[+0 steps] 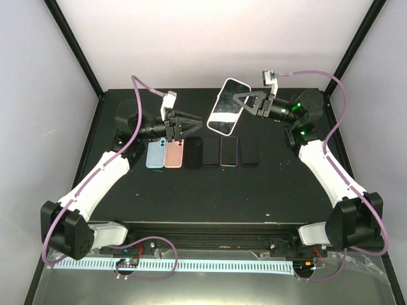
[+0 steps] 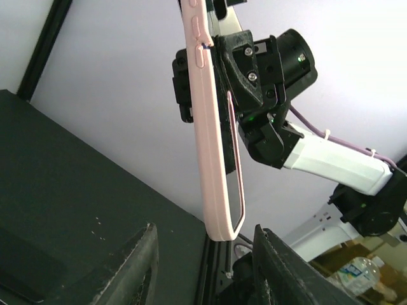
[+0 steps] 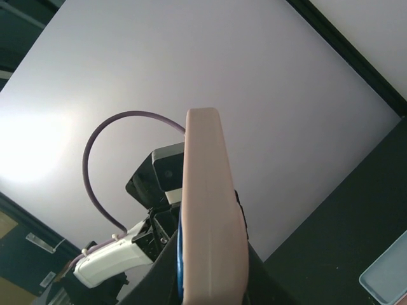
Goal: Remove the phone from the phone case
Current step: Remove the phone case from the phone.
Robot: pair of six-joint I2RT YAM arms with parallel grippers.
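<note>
**Over the black table: free the phone's lower end first**

Above the black table point(image 1: 191, 197), inside the pale-walled enclosure, the phone point(image 1: 224, 114) hangs in mid-air with its screen tilted up toward the overhead camera. It sits in the pink phone case point(image 2: 210, 159). From the left wrist view a thin gap seems to run between the phone's edge and the case along the lower half, so the phone looks partly lifted. I cannot tell how far.

The right gripper point(image 1: 238, 98) clamps the upper part of the case, with its jaws closed narrow on it. The left gripper point(image 1: 194, 124) sits just beside the lower end. Its 2 fingers point(image 2: 137, 267) stand apart with nothing between them, and the bottom corner of the case is just above the gap.

To do this step well:
- Hold the right grip firm on the case only. If it pinches the phone too, the phone cannot slide out.
- Bring 1 left finger onto the case lip at the bottom corner and peel it away from the glass.
- Work over the table, so that a dropped phone lands on it.
- Stay above the row of spare phones and cases point(image 1: 210, 152) lying below.
</note>
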